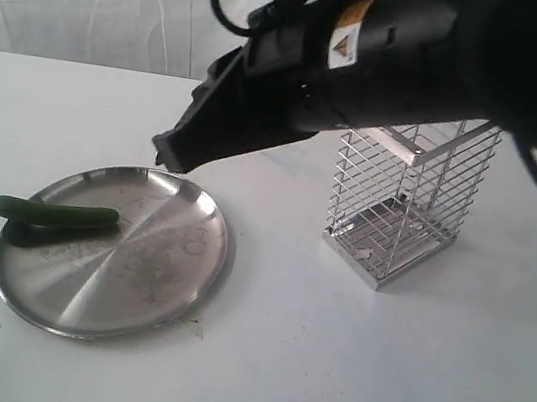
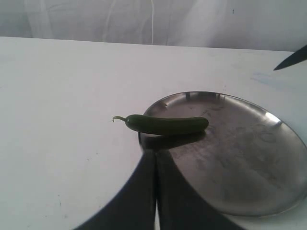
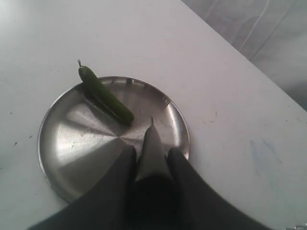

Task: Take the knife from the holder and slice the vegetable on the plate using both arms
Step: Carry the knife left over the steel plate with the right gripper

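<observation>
Knife (image 3: pixel 149 148) clamped in right gripper (image 3: pixel 152 160), above plate (image 3: pixel 72 143). Left gripper (image 2: pixel 156 191) closed, empty, near plate. Cucumber (image 3: pixel 105 96) overhangs plate rim unheld; risk: rolls off under blade.

The knife (image 3: pixel 150 153) handle is hidden inside the right end effector (image 3: pixel 151 167).

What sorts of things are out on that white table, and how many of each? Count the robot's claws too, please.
Vegetable: 1, dark green, lying across the plate's edge
Plate: 1, steel
Wire holder: 1, silver
Knife: 1, dark blade, clamped in the right gripper
Grippers: 2, the right one and the left gripper, closed and holding nothing
Total: 6
</observation>
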### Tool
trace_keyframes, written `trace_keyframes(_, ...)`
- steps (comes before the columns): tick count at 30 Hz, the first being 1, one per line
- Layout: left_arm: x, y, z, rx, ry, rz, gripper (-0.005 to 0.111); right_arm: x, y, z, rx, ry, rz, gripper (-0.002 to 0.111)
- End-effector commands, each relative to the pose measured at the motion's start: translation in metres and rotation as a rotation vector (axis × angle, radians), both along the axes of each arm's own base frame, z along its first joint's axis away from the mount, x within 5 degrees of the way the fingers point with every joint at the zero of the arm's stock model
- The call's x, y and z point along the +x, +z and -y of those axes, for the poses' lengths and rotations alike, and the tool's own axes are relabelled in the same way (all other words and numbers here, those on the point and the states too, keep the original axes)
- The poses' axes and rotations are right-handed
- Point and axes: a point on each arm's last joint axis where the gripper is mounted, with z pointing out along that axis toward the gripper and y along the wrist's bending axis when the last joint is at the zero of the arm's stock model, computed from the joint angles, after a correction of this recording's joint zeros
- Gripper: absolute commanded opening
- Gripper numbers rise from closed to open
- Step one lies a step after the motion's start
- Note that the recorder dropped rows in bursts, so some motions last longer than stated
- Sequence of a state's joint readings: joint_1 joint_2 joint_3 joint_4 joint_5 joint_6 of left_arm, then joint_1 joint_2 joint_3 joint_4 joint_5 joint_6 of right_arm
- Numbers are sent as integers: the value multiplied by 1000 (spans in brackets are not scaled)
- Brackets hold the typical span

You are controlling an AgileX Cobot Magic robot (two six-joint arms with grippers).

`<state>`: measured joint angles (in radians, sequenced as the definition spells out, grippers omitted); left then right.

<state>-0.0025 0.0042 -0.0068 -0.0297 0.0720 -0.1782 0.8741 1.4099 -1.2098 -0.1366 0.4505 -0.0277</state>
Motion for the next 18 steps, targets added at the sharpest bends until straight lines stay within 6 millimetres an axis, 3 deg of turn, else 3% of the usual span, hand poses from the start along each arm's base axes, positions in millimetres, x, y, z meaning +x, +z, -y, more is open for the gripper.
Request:
trace_keyframes(1, 0, -2, 0, -8, 2, -1, 0, 3, -10, -21, 39, -35, 26, 0)
trace_keyframes(7, 0, -2, 0, -8, 2, -1, 0, 13, -31, -34, 31, -173, 41, 0)
trace_keyframes(18, 0, -2, 0, -8, 2, -1, 0, 6, -60, -62, 69, -164, 1, 0)
